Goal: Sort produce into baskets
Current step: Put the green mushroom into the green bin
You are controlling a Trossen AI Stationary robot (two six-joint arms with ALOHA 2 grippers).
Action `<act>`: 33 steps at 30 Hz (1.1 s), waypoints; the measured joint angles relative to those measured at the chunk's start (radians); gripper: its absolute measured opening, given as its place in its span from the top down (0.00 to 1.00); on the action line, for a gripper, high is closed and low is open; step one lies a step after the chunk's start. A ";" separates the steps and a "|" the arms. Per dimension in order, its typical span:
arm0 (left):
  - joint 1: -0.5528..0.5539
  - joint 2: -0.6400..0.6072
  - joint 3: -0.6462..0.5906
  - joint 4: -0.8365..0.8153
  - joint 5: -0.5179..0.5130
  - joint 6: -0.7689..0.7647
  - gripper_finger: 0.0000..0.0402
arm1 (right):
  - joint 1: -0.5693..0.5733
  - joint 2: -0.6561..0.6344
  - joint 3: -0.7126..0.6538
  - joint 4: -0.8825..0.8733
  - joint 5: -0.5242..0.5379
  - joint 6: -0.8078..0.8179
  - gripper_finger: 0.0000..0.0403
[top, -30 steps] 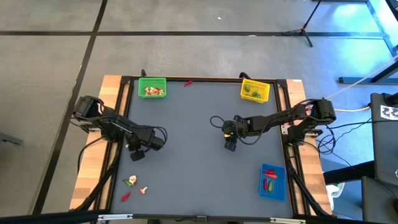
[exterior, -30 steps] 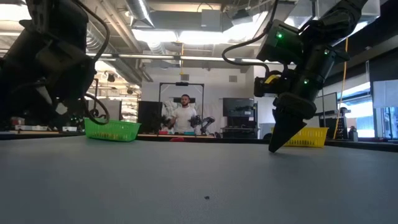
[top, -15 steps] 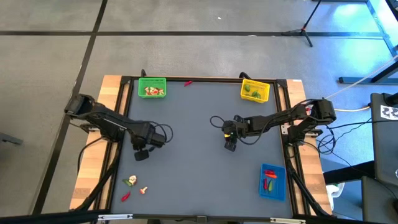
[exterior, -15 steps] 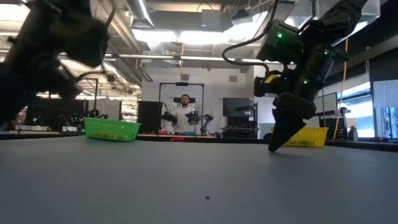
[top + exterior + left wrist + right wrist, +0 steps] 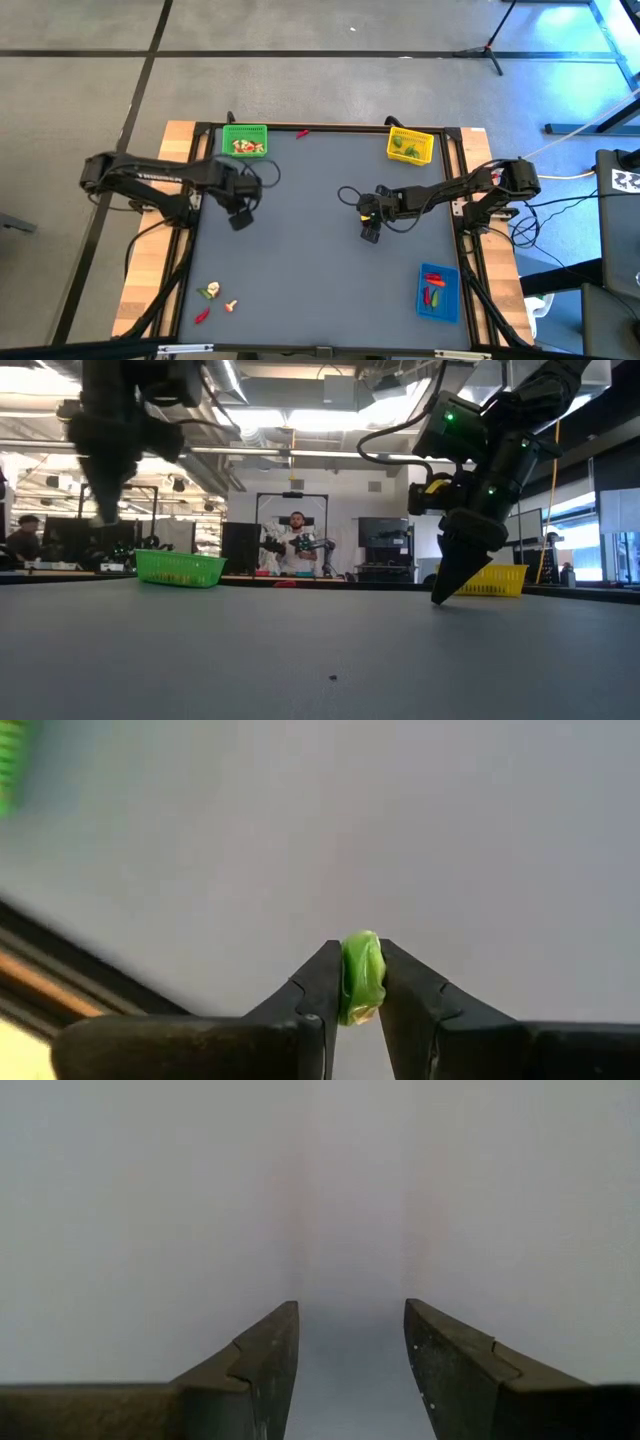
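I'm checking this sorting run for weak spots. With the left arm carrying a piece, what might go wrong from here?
1. The left gripper pinches the small green piece only at its fingertips, so it may slip out in transit.
2. The green basket nearby holds pale pieces while the yellow basket holds green ones, but a drop in the yellow one would likely mis-sort.
3. Reaching across could crowd the right gripper, waiting open at mid-table.

Matt grey table [image 5: 320, 270] with wooden edges; glossy green piece [image 5: 362, 976]; plastic mesh green basket [image 5: 244, 139].
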 joint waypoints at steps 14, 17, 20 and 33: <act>0.357 -0.041 0.009 0.246 -0.134 0.224 0.86 | 0.000 0.000 0.000 0.013 0.001 -0.002 0.55; 0.428 -0.041 0.009 0.319 -0.170 0.266 0.86 | 0.000 0.000 0.000 0.018 0.001 -0.002 0.55; 0.496 -0.041 0.009 0.381 -0.190 0.310 0.86 | 0.000 0.000 0.000 0.018 0.001 -0.002 0.55; 0.736 0.007 0.007 0.575 -0.195 0.422 0.86 | 0.000 0.000 0.000 0.018 0.001 -0.001 0.55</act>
